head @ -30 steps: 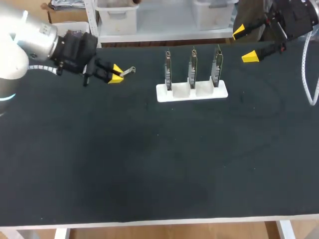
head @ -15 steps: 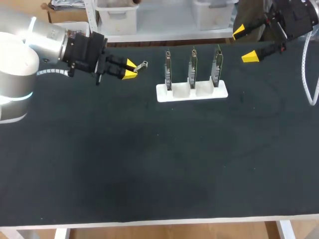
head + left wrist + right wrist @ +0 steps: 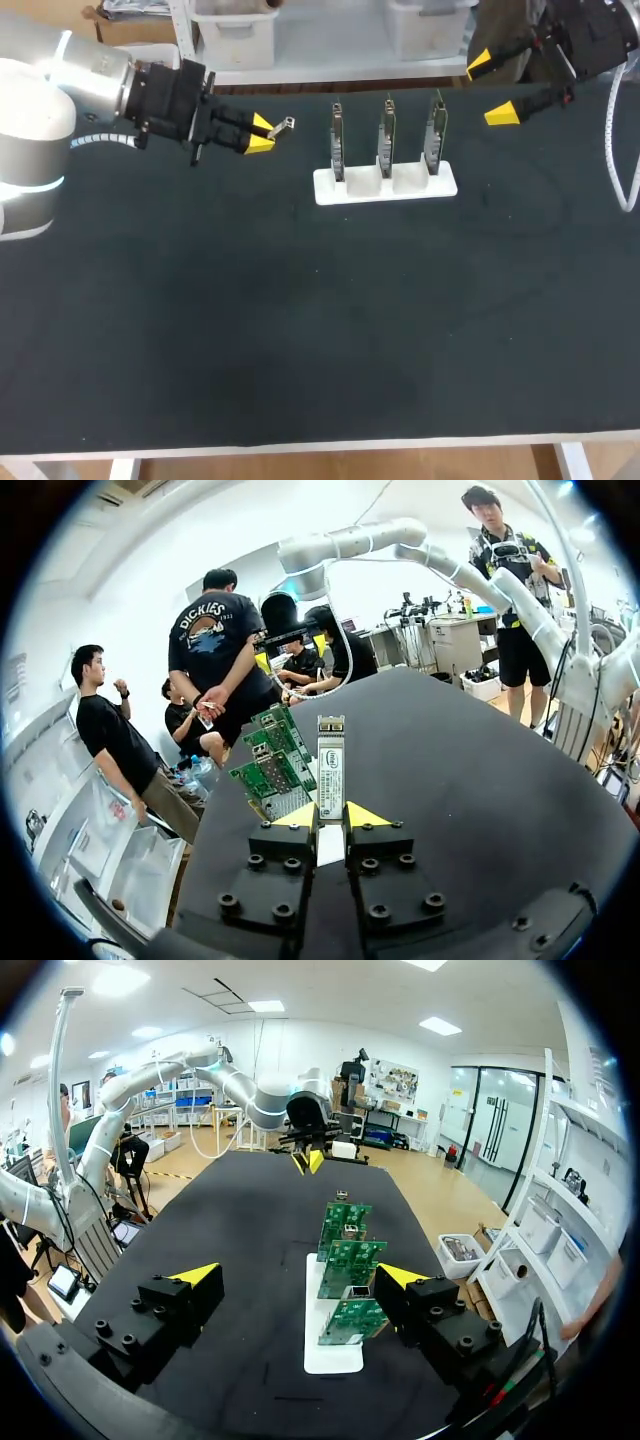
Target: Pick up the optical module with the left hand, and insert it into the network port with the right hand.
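My left gripper [image 3: 260,134] hangs above the table's far left part, shut on a slim silver optical module [image 3: 284,125] that sticks out toward the boards. In the left wrist view the module [image 3: 330,770] stands up between the yellow fingertips [image 3: 362,815] of that gripper [image 3: 330,817]. A white stand [image 3: 385,184] holds three upright green network cards [image 3: 386,138] with ports along their edges. My right gripper [image 3: 492,88] is open at the far right, above the table's back edge. The right wrist view shows the cards [image 3: 344,1272] ahead of that gripper [image 3: 300,1278] and the left gripper [image 3: 306,1160] beyond.
The black table mat [image 3: 320,330] stretches bare from the stand to the front edge. A white cable [image 3: 618,150] hangs from my right arm by the right edge.
My left arm carried the module to the right, toward the card stand, then lifted it slightly. The right arm has stayed still.
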Controlling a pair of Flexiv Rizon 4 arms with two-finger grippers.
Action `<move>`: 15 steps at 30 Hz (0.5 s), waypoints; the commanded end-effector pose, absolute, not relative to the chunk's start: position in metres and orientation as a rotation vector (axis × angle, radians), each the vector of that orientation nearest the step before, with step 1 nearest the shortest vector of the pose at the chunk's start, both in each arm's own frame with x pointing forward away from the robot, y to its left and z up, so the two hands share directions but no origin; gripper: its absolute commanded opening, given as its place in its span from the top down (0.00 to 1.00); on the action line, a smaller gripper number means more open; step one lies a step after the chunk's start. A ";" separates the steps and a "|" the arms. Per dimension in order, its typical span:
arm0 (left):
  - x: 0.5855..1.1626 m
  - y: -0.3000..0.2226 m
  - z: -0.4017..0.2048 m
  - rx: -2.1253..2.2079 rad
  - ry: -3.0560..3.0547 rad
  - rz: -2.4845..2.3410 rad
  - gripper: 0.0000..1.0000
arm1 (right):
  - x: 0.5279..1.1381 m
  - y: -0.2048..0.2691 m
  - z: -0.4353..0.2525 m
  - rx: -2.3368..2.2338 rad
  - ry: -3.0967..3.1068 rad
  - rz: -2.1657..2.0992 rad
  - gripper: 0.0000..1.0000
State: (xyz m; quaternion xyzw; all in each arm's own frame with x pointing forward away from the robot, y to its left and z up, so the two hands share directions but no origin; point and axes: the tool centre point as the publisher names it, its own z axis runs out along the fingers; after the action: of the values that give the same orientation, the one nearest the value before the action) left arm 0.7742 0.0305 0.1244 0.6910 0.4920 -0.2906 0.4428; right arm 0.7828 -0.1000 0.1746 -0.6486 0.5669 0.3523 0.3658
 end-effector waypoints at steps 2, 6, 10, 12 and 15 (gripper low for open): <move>0.778 0.030 0.126 1.725 1.220 -0.727 1.00 | 0.783 -0.100 0.175 -1.668 1.457 0.906 0.00; 0.778 0.030 0.126 1.725 1.220 -0.727 1.00 | 0.783 -0.100 0.175 -1.668 1.457 0.906 0.00; 0.778 0.030 0.126 1.725 1.220 -0.727 1.00 | 0.783 -0.100 0.175 -1.668 1.457 0.906 0.00; 0.779 0.028 0.126 1.713 1.211 -0.724 1.00 | 0.783 -0.100 0.175 -1.668 1.457 0.906 0.00; 0.785 0.026 0.135 1.701 1.171 -0.709 1.00 | 0.783 -0.100 0.175 -1.668 1.457 0.906 0.00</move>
State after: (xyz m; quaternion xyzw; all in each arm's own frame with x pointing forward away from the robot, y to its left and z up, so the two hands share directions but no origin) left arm 0.7823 0.0271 0.1353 0.6903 0.4802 -0.2896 0.4572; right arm 0.7828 -0.1000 0.1746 -0.6486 0.5669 0.3523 0.3658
